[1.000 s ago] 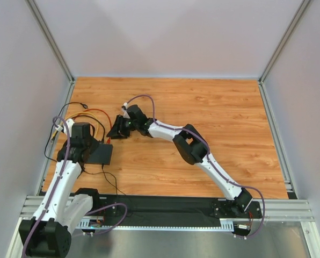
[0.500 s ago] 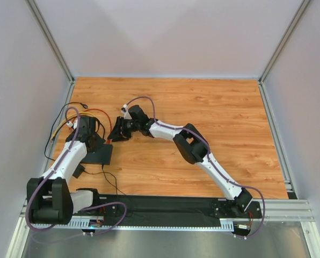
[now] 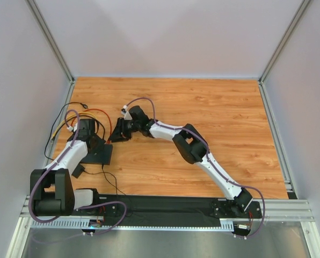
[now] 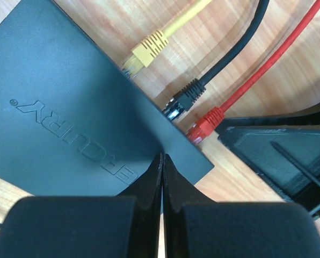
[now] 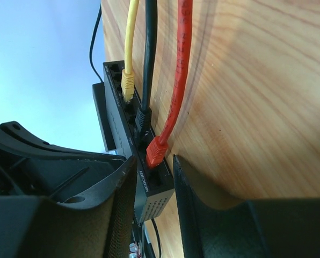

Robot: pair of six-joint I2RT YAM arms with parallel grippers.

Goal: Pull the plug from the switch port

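The switch point(image 4: 79, 107) is a flat black box lying at the left of the wooden table point(image 3: 213, 123); it also shows in the top view point(image 3: 102, 156). Three plugs sit in its ports: yellow point(image 4: 144, 51), black point(image 4: 186, 97) and red point(image 4: 205, 124). My left gripper point(image 4: 162, 158) is shut, with its tips over the switch's top near the port edge. My right gripper point(image 5: 154, 161) is open. Its fingers point(image 5: 189, 183) stand on either side of the red plug point(image 5: 157, 150) without closing on it. The right gripper's dark body point(image 4: 278, 156) shows beside the red plug.
Yellow point(image 5: 130, 32), black point(image 5: 150, 48) and red point(image 5: 182, 64) cables run from the ports across the table towards the left wall point(image 3: 20, 80). A thin black lead point(image 3: 109, 180) trails from the switch to the front rail point(image 3: 165, 207).
My left arm has folded lower and its gripper has come down and slightly right over the switch. My right gripper has edged a little towards the switch's ports.
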